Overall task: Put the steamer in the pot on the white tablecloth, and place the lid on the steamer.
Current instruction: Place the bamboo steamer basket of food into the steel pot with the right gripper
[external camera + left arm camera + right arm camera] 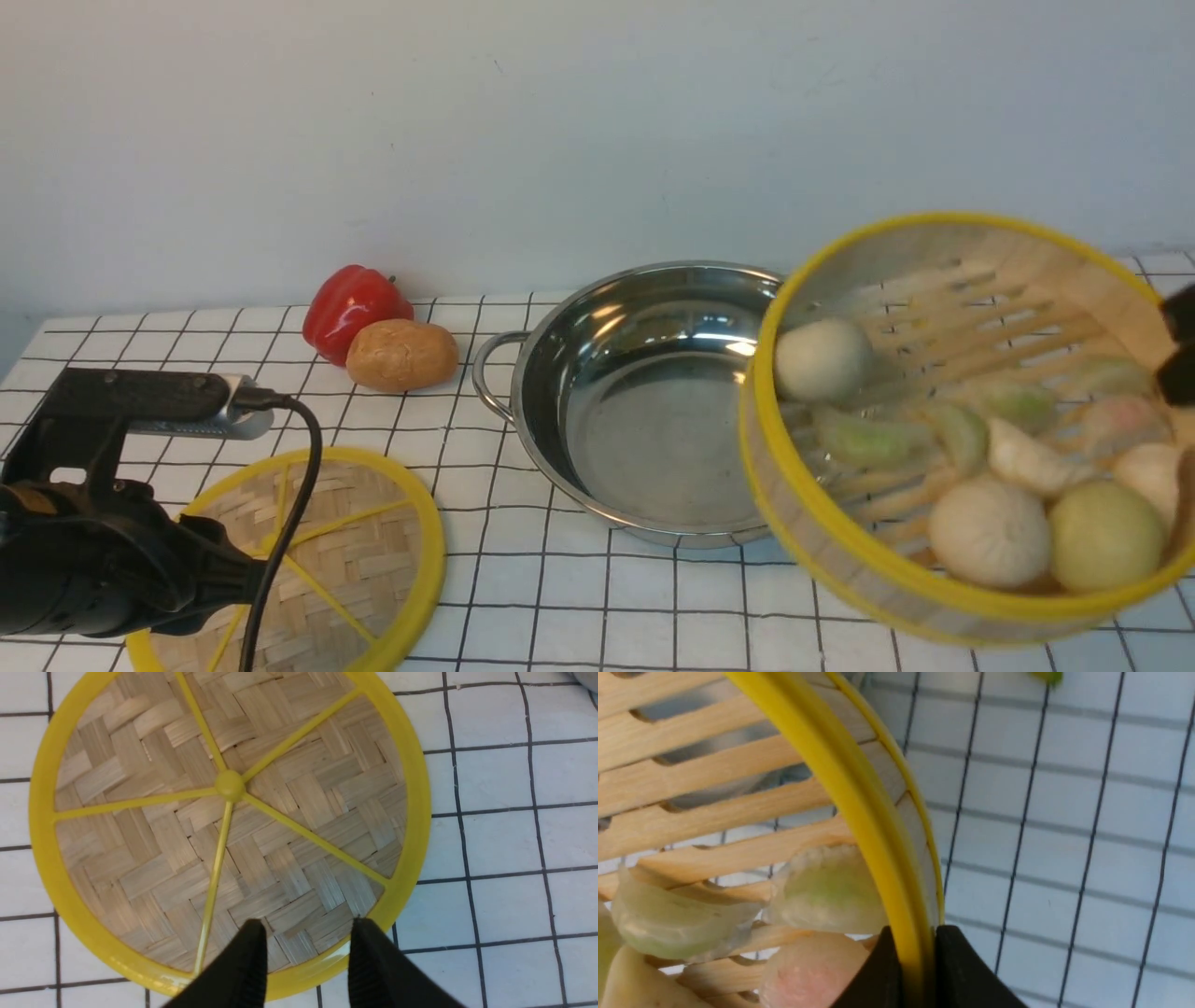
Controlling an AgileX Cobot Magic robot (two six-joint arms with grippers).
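Right gripper point(919, 952): pinching steamer point(864, 812) by its yellow rim, wall between jaws.
Left gripper point(307, 947): spread, lid point(299, 793) rim showing between jaws.

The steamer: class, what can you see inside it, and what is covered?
Inside the steamer lie white buns, a yellowish bun and pale green dumplings on a slatted base. The food covers the slats beneath it, and the frame cuts off its right edge.

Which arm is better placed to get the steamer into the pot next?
Right. The right end effector grips the steamer by its yellow rim, tilted beside the pot. The left end effector hangs open over the lid.
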